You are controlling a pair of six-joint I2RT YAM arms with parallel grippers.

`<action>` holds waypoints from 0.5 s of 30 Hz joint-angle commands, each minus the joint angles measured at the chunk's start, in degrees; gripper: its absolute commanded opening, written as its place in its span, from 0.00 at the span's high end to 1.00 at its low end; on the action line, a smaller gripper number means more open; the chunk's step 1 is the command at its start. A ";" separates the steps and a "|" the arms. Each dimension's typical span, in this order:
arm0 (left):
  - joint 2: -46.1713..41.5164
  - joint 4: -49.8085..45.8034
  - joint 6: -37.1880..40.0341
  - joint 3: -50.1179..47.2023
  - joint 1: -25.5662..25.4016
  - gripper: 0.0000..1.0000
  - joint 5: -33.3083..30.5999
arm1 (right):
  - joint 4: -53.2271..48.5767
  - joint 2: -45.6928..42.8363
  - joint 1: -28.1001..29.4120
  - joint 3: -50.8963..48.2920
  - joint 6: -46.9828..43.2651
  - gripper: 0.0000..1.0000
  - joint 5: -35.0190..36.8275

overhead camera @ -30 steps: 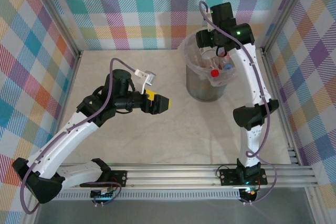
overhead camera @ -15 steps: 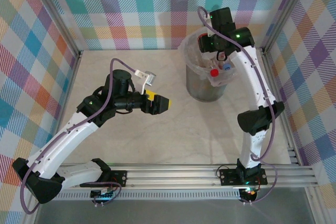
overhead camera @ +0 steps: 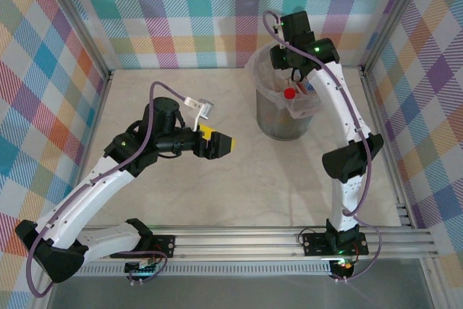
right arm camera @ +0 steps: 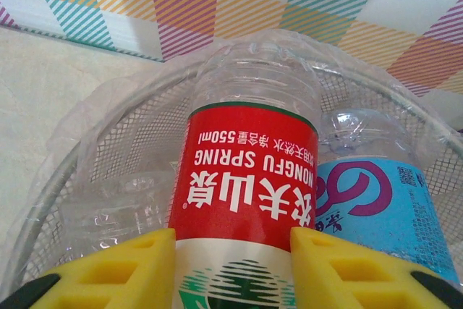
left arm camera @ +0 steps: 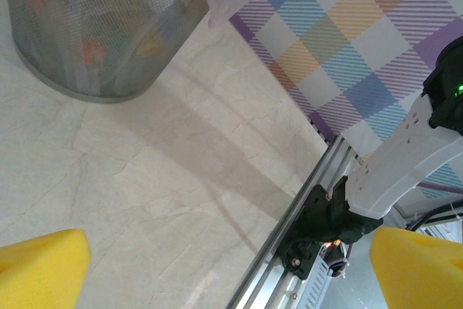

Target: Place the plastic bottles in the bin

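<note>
The grey mesh bin (overhead camera: 281, 122), lined with a clear bag, stands at the back right of the table. My right gripper (overhead camera: 294, 76) hangs over its mouth, shut on a clear plastic bottle with a red label (right arm camera: 249, 179); its red cap (overhead camera: 290, 93) points toward the arms. Both yellow fingers (right arm camera: 108, 273) press the bottle's sides. Beside it inside the bin lies a bottle with a light blue label (right arm camera: 369, 200). My left gripper (overhead camera: 224, 144) hovers open over the table left of the bin, with nothing between its yellow fingers (left arm camera: 40, 269). The bin (left arm camera: 94, 27) holds more bottles, blurred behind its mesh.
Checked walls close the table at the back and on both sides. An aluminium rail (overhead camera: 239, 240) with both arm bases runs along the near edge. The right arm's upright links (overhead camera: 347, 164) stand just right of the bin.
The right gripper has shut on the red-labelled bottle and sunk slightly over the bin. The left arm has stayed still.
</note>
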 commanded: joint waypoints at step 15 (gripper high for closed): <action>-1.69 -1.48 3.59 0.67 -0.87 0.00 -4.21 | -3.87 -3.92 -0.35 4.00 -0.13 0.45 -4.47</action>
